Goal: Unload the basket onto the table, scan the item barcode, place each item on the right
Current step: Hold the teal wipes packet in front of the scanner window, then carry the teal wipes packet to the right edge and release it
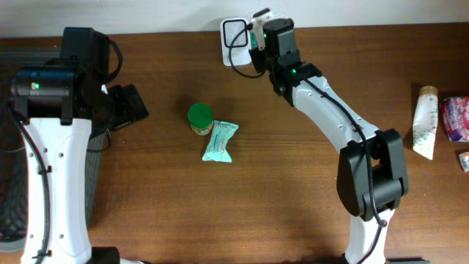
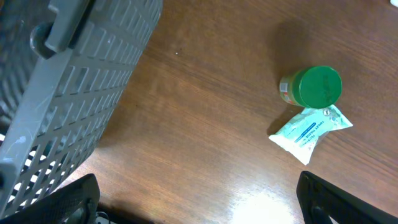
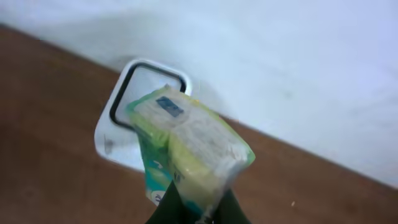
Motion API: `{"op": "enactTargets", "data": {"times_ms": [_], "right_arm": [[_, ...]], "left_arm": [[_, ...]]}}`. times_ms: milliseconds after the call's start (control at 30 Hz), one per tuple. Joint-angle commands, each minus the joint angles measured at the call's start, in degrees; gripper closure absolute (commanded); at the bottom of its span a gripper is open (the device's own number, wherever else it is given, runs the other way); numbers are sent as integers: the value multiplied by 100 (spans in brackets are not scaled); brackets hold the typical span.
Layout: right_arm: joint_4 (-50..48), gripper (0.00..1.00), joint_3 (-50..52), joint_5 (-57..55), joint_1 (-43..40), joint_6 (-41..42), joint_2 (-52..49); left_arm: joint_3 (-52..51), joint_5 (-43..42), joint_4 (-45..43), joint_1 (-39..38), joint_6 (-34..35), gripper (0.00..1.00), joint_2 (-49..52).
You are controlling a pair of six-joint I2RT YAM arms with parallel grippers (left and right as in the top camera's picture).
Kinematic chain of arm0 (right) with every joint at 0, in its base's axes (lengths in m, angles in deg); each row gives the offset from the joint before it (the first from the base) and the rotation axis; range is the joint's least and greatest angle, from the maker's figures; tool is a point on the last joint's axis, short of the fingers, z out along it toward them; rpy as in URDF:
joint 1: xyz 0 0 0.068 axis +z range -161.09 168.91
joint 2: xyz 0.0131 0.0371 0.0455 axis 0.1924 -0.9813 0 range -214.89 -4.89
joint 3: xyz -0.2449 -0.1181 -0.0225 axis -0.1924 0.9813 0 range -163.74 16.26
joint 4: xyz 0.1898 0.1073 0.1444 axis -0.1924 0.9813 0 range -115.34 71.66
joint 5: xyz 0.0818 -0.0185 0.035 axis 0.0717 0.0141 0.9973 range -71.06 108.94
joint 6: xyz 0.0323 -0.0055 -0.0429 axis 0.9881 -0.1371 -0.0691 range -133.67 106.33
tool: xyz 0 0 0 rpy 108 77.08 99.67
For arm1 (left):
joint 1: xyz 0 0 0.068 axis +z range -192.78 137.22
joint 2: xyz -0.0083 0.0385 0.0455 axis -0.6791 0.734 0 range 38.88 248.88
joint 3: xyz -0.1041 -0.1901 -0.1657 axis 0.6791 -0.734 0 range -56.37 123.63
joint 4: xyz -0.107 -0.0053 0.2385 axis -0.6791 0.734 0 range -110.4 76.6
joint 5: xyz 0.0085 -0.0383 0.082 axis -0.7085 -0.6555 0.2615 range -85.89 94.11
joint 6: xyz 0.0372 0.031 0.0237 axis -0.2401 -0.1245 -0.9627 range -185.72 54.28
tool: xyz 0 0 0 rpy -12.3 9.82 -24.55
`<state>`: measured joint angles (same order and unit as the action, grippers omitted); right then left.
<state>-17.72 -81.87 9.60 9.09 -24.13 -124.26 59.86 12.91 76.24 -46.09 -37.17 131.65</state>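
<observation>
We see the right gripper (image 3: 198, 208) clamped on a green and yellow packet (image 3: 186, 140), holding it just over the white scanner (image 3: 107, 142) at the far edge of the tabletop (image 1: 293, 198), probably so its barcode faces the scanner window. The left gripper (image 1: 126, 104) hangs with its jaws wide and empty near the left edge, beside a grey basket (image 2: 68, 93). Mid-table, a green-lidded jar (image 1: 199, 117) touches a teal pouch (image 1: 220, 141). The top is dark brown wood, and a pale wall (image 3: 280, 62) stands behind.
</observation>
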Motion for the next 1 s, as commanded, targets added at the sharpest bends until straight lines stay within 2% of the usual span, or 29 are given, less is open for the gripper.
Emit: {"op": "enactTargets", "data": {"times_ms": [0, 67, 200, 533, 600, 700, 733, 833, 900, 967], "right_arm": [[-192, 96, -1016, 168, -37, -7, -592], [-232, 96, -1685, 448, -37, -260, -1237], [-645, 96, -1919, 428, -33, -1058, -1875], [-573, 96, -1919, 444, -33, -1158, -2041], [-343, 96, -1921, 262, -20, -1882, -2039], [-256, 96, -1921, -765, 98, -3150, -2041], [-247, 96, -1921, -909, 133, -3272, -2041], [-247, 96, -1928, -1165, 192, -3029, -2026], [-190, 96, -1987, -1580, 192, -2424, -1917], [372, 96, -2164, -1681, 52, -1517, -1580]], "left_arm": [[61, -2, 9, 22, 70, 1, -92], [61, 0, 7, 22, 70, 1, -92], [61, -2, 7, 22, 70, 1, -92], [61, -2, 9, 22, 70, 1, -92], [61, -2, 9, 22, 70, 1, -92], [61, -2, 7, 22, 70, 1, -92], [61, -2, 7, 22, 70, 1, -92], [61, -2, 9, 22, 70, 1, -92], [61, -2, 9, 22, 70, 1, -92], [61, -2, 7, 22, 70, 1, -92]]}}
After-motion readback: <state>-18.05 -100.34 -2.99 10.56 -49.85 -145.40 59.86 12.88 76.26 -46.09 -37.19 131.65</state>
